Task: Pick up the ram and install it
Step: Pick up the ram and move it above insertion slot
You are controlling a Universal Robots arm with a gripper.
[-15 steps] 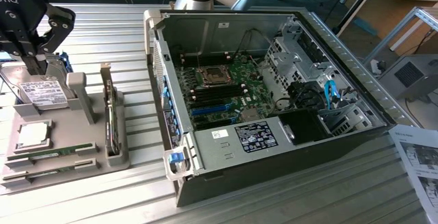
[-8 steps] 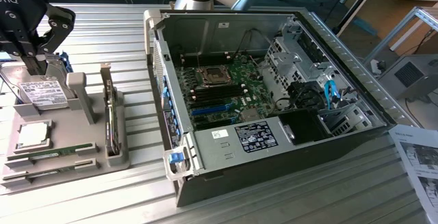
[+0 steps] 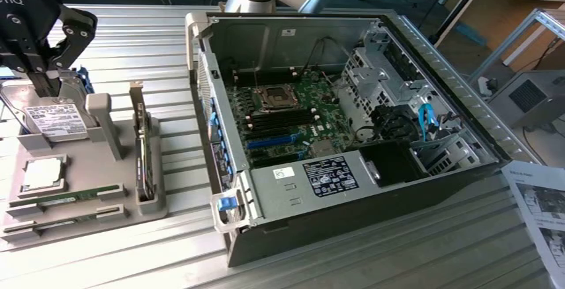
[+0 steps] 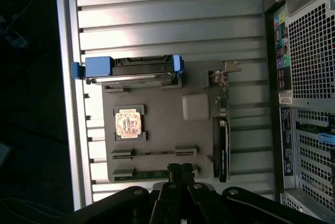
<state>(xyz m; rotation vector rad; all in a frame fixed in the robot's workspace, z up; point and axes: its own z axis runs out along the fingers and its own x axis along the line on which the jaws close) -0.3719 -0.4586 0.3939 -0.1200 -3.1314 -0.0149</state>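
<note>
My fingers (image 4: pixel 175 172) were pressed together on nothing, hanging at the upper left of the exterior view above the grey holder (image 3: pixel 150 203). The ram (image 3: pixel 69 196) stood on edge in that holder's slot at the lower left, well apart from the open computer case (image 3: pixel 264 34). I judged it light, stiff, thin and fragile, best pinched across its flat faces mid-length, clear of the contacts

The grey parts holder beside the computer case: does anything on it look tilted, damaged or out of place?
Nothing stands out. On the grey holder, the hard drive, the processor, both ram sticks and the card each sit straight in their own places; nothing looks tilted, loose or broken.
</note>
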